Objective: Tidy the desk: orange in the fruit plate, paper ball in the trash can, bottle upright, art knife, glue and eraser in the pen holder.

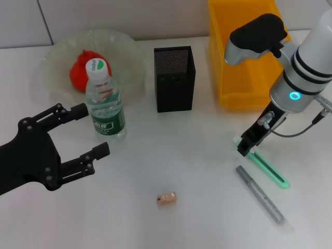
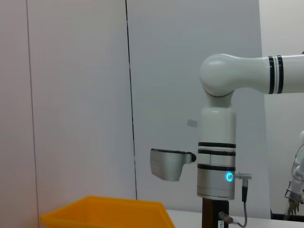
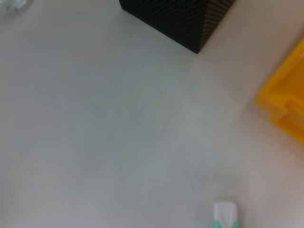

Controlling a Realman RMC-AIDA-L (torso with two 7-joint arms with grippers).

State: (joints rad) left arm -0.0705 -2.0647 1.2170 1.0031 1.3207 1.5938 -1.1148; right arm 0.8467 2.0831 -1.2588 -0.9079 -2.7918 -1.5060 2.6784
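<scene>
The right gripper (image 1: 248,147) is lowered onto the end of the green-and-white art knife (image 1: 267,167) on the desk — its fingers are not yet closed. Next comes a lift to the black pen holder (image 1: 175,79). The left gripper (image 1: 85,134) waits open beside the upright bottle (image 1: 105,101).

head cam looking down over the whole desk, left wrist cam aimed level across at the wall, right wrist cam close above the tabletop, all three catching the trash can (image 1: 244,62) (image 2: 109,213) (image 3: 285,104)
</scene>
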